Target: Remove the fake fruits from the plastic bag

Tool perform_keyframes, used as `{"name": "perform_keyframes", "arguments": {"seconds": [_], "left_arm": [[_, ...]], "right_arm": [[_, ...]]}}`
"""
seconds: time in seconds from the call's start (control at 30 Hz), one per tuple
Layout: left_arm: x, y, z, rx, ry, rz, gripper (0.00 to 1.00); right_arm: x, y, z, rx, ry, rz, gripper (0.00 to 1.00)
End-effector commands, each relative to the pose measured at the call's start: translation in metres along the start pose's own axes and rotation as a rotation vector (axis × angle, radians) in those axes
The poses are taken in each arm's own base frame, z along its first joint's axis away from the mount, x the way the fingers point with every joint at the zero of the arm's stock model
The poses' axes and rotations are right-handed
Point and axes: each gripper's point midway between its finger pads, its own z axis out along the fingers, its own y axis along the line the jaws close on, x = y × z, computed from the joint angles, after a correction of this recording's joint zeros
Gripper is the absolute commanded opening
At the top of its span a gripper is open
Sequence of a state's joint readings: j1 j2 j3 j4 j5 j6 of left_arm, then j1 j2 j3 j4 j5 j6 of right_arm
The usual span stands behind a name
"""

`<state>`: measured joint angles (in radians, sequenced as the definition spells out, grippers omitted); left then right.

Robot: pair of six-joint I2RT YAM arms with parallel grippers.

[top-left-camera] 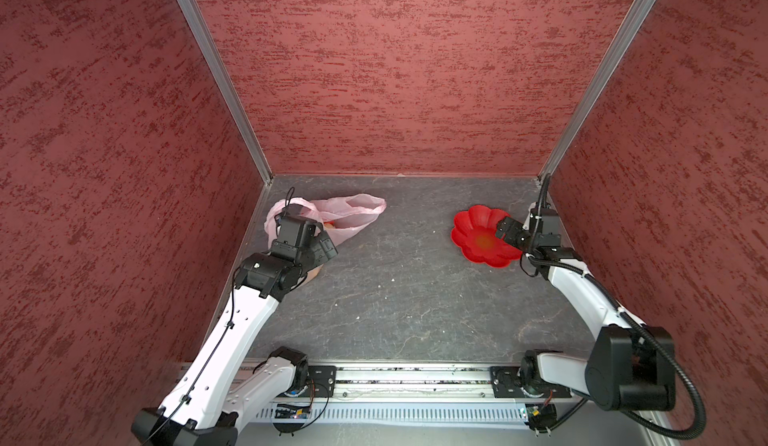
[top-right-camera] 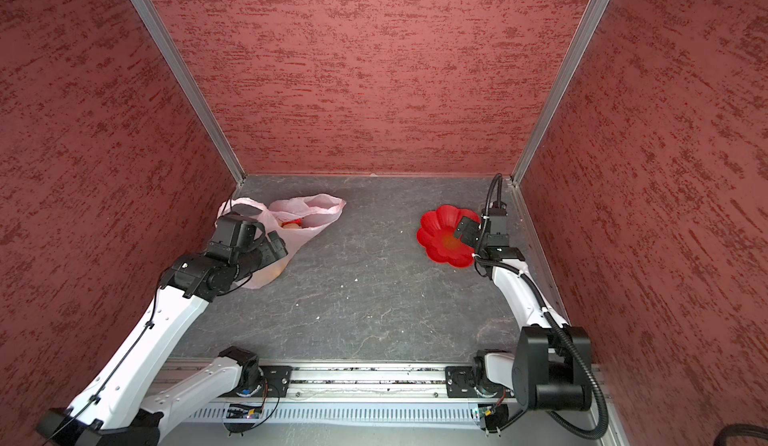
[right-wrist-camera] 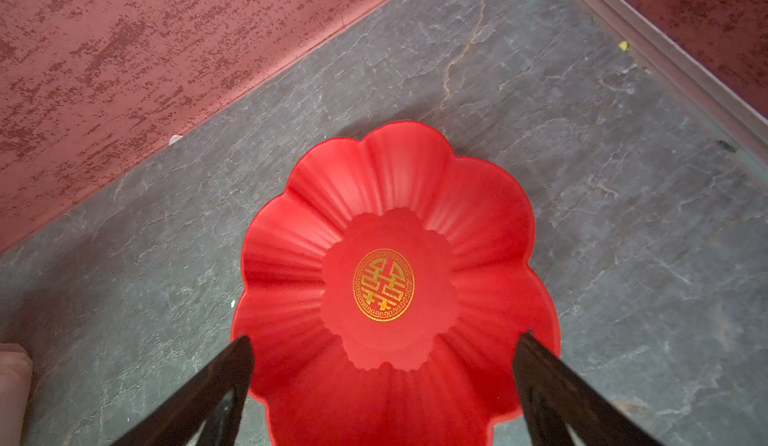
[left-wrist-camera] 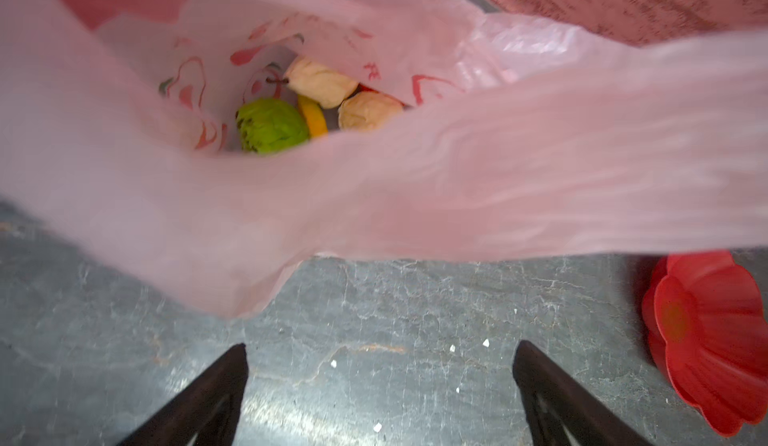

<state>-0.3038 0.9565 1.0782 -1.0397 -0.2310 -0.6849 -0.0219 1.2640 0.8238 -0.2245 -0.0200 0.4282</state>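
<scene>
A lab robot cell: red textured wall panels point(top-left-camera: 395, 69) in aluminium framing point(top-left-camera: 218, 73) box a grey tabletop point(top-left-camera: 415, 290).

Tabletop point(top-left-camera: 407, 298): dark grey, stone-look surface with pale veins, closed in on three sides by mottled red panels point(top-left-camera: 395, 69).

Far left corner: plastic bag point(top-left-camera: 365, 209), pale pink and crinkled. It sits upright with its mouth open, one end close to the left panel.

Far right: red flower-shaped dish point(top-left-camera: 469, 219), upright and flat on the surface, near the right panel. It has a round gold emblem point(right-wrist-camera: 383, 285) in its centre.

Bag and dish sit well apart, with grey surface between them. A few small white specks point(top-left-camera: 358, 317) are scattered mid-surface.
</scene>
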Motion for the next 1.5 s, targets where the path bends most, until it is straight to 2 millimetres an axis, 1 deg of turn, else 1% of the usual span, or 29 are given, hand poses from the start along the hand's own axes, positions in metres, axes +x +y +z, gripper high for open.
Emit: {"name": "perform_keyframes", "arguments": {"seconds": [0.0,0.1,0.13,0.2,0.33,0.4,0.43,0.5,0.57,0.6,0.67,0.77,0.87,0.93,1.03,1.13,1.2,1.23,1.27,1.33,1.47], "left_arm": [[0.022,0.020,-0.007,-0.060,0.074,-0.114,1.00],[0.033,0.033,-0.016,-0.088,0.094,-0.155,1.00],[0.037,0.034,-0.019,-0.075,0.099,-0.159,0.99],[0.048,0.031,-0.027,-0.027,0.120,-0.169,1.00],[0.068,0.020,-0.033,0.073,0.149,-0.143,1.00],[0.072,0.012,-0.037,0.128,0.137,-0.114,1.00],[0.071,0.010,-0.040,0.149,0.118,-0.103,1.00],[0.063,0.006,-0.050,0.187,0.067,-0.079,0.98],[0.048,0.000,-0.063,0.223,0.009,-0.058,0.91],[0.043,-0.003,-0.068,0.235,-0.011,-0.051,0.90],[0.030,-0.009,-0.075,0.244,-0.055,-0.028,0.90],[0.010,-0.016,-0.080,0.216,-0.116,0.024,0.90],[-0.012,-0.031,-0.088,0.222,-0.194,0.081,0.89],[-0.028,-0.040,-0.095,0.239,-0.260,0.107,0.90],[-0.047,-0.046,-0.099,0.227,-0.335,0.130,0.91],[-0.057,-0.052,-0.098,0.233,-0.364,0.145,0.93],[-0.061,-0.058,-0.098,0.254,-0.369,0.148,0.93],[-0.062,-0.059,-0.097,0.259,-0.370,0.148,0.94],[-0.063,-0.061,-0.097,0.264,-0.371,0.148,0.96],[-0.066,-0.063,-0.097,0.273,-0.380,0.145,0.97],[-0.069,-0.064,-0.096,0.286,-0.387,0.137,0.97]], "right_arm": [[-0.014,0.011,-0.005,-0.040,-0.026,-0.019,0.98],[-0.013,0.011,-0.001,-0.040,-0.014,-0.029,0.99],[-0.012,0.011,0.000,-0.039,-0.011,-0.031,0.99],[-0.011,0.009,0.002,-0.033,-0.010,-0.032,0.99],[-0.010,0.004,0.002,-0.006,-0.007,-0.028,0.99],[-0.009,-0.001,0.002,0.022,-0.003,-0.024,0.99],[-0.008,-0.004,0.002,0.039,0.003,-0.026,0.99],[-0.005,-0.010,0.003,0.073,0.025,-0.025,0.99],[0.001,-0.019,0.005,0.109,0.054,-0.016,0.98],[0.003,-0.021,0.006,0.119,0.063,-0.013,0.97],[0.008,-0.029,0.006,0.135,0.072,0.004,0.94],[0.012,-0.042,0.006,0.164,0.088,0.033,0.89],[0.014,-0.057,0.007,0.193,0.106,0.065,0.84],[0.016,-0.067,0.009,0.216,0.116,0.082,0.83],[0.019,-0.083,0.015,0.238,0.134,0.102,0.79],[0.024,-0.093,0.023,0.247,0.166,0.112,0.74],[0.026,-0.096,0.029,0.241,0.176,0.116,0.71],[0.027,-0.096,0.033,0.232,0.187,0.119,0.69],[0.033,-0.096,0.039,0.229,0.212,0.119,0.68],[0.039,-0.096,0.047,0.216,0.241,0.123,0.64],[0.045,-0.093,0.056,0.188,0.263,0.134,0.55]]}}
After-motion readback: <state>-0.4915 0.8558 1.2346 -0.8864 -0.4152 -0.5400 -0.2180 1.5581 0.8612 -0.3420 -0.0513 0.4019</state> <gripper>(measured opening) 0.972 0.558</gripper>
